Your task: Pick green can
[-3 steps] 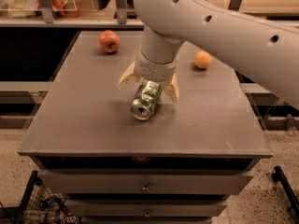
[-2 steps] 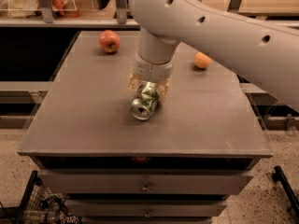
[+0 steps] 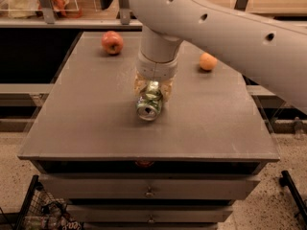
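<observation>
Green and white aluminium marks the green can (image 3: 149, 105), which is seen near the middle of the grey worktop (image 3: 81, 123), a silver end turned toward the camera. It is grasped by the pincer (image 3: 153, 91), whose pale fingers (image 3: 139, 86) are pressed against both flanks. A red apple (image 3: 112, 42) is set at the far left, and an orange round fruit (image 3: 207, 61) at the far right.

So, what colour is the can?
Green-white can, silver end, in camera view; end effector gripping it.
</observation>
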You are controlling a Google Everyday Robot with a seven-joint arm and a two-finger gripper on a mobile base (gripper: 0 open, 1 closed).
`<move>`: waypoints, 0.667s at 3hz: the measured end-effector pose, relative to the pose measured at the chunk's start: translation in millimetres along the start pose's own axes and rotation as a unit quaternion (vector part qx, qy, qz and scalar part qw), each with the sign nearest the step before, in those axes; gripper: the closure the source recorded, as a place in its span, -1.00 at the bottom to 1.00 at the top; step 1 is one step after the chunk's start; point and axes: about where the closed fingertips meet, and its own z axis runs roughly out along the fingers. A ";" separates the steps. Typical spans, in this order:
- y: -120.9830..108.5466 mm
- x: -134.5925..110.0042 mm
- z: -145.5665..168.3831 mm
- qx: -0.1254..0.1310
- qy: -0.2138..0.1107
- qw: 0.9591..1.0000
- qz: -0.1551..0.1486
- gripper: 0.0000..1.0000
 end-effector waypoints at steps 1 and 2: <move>2.3 10.1 -15.5 -0.002 0.015 1.000 0.001 1.00; 3.3 20.9 -36.7 -0.001 0.030 1.000 0.000 1.00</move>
